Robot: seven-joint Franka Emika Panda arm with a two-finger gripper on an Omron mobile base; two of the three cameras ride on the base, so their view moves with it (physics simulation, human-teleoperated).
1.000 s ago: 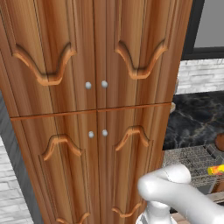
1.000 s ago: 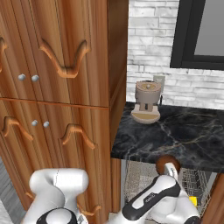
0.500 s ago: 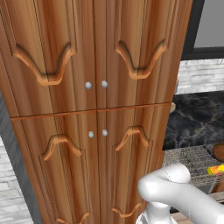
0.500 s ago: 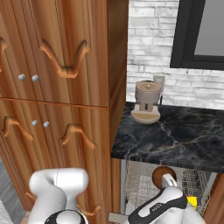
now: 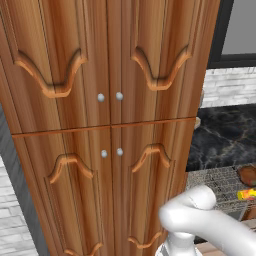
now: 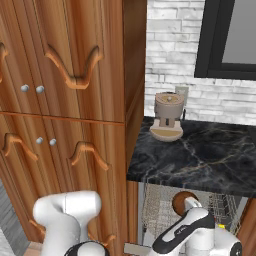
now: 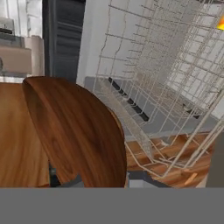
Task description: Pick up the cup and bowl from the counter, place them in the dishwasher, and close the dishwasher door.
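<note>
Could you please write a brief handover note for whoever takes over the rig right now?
Gripper: shut on the bowl, holding it by the rim over the dishwasher rack; in the right base view the bowl sits just below the counter edge.
Cup: already lying in the rack, at the right edge of the left base view.
Done: cup loaded, bowl picked up and brought to the open dishwasher.
Left: lower the bowl into the rack, release it, withdraw the arm, then close the dishwasher door.

kitchen: wooden cabinet point(image 5: 110, 125), marble counter point(image 6: 200, 155), dishwasher rack point(image 7: 166, 87).
</note>
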